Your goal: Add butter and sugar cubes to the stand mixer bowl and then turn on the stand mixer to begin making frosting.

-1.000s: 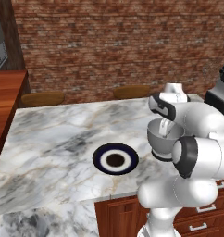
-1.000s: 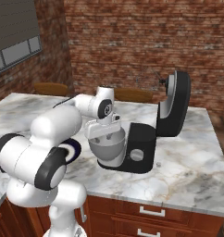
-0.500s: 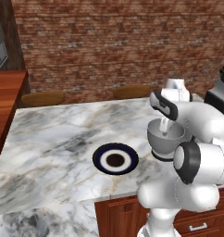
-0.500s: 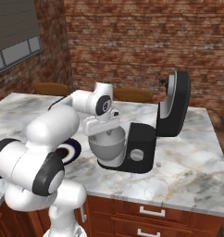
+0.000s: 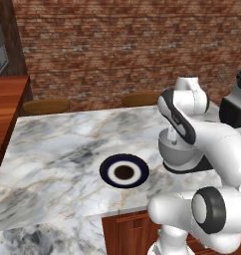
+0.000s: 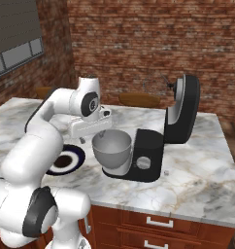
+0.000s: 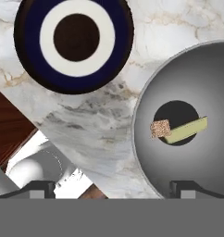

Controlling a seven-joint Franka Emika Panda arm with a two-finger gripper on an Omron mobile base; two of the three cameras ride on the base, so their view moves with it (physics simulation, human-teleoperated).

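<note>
Rendered home kitchen. Evidence: marble-topped island counter with wood cabinet fronts and silver drawer pulls below, red brick back wall, two round wooden stools tucked on the far side. On the counter: black stand mixer with tilted-up head and its grey stand mixer bowl, plus a dark-blue-rimmed plate. Window with a grey blind on the left wall. Domestic scale, no lab or shop fittings.
</note>
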